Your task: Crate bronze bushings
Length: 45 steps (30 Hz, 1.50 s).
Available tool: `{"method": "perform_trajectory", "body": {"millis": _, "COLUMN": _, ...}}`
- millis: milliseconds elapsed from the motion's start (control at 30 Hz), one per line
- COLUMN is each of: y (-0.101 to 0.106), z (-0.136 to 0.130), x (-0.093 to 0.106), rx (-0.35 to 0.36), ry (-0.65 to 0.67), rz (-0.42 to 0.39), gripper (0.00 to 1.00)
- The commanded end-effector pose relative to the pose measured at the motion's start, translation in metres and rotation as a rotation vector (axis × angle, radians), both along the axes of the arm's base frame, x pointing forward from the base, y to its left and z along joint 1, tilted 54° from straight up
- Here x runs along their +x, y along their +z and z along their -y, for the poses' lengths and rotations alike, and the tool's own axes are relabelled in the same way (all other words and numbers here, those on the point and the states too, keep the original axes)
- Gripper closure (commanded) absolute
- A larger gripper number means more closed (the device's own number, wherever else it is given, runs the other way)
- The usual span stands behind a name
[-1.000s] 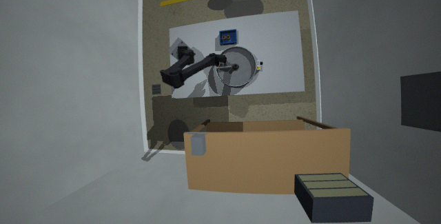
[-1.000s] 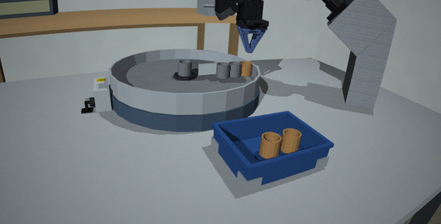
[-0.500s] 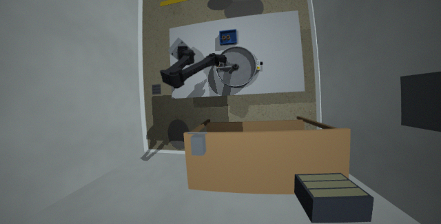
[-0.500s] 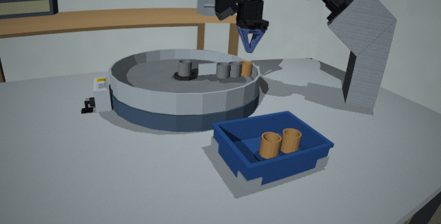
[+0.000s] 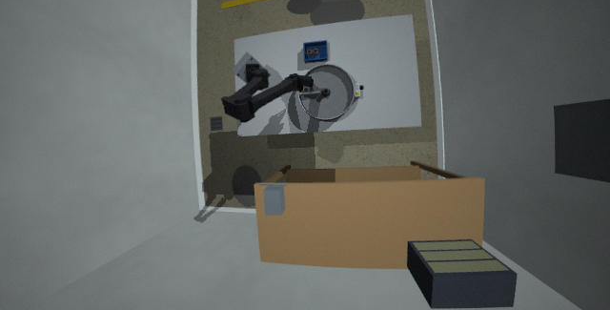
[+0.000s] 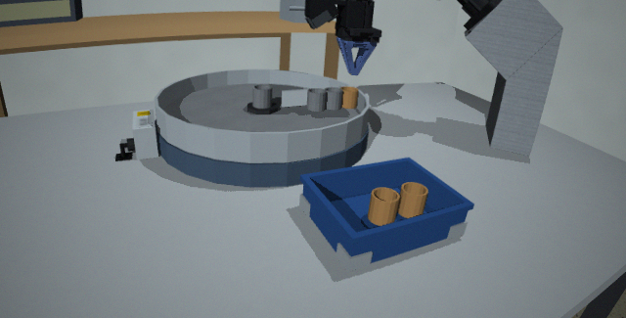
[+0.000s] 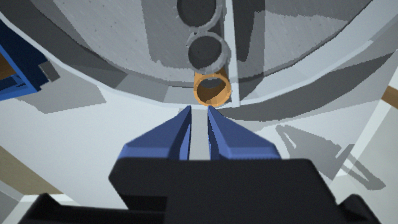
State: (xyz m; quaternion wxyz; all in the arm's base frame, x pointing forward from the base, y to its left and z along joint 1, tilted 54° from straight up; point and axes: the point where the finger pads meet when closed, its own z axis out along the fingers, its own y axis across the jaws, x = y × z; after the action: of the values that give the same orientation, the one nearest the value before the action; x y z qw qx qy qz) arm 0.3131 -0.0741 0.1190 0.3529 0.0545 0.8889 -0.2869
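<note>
While a bronze bushing [image 6: 349, 98] [image 7: 212, 95] stands lower down, the pincer [image 6: 355, 72] [image 7: 199, 111] hangs empty, slightly spread.
</note>
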Motion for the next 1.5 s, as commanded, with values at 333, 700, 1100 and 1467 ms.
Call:
{"method": "perform_trajectory", "body": {"millis": 333, "y": 0.0086, "z": -0.0053, "x": 0.0101, "rx": 0.010, "ry": 0.001, "rz": 0.034, "gripper": 0.86}}
{"method": "perform_trajectory", "body": {"millis": 700, "y": 0.0092, "z": -0.0053, "x": 0.0101, "rx": 0.010, "ry": 0.001, "rz": 0.037, "gripper": 0.86}}
{"method": "perform_trajectory", "body": {"millis": 1100, "y": 0.0092, "z": -0.0053, "x": 0.0101, "rx": 0.010, "ry": 0.001, "rz": 0.037, "gripper": 0.86}}
{"method": "perform_trajectory", "body": {"millis": 1467, "y": 0.0095, "z": -0.0051, "x": 0.0103, "rx": 0.010, "ry": 0.001, "rz": 0.037, "gripper": 0.86}}
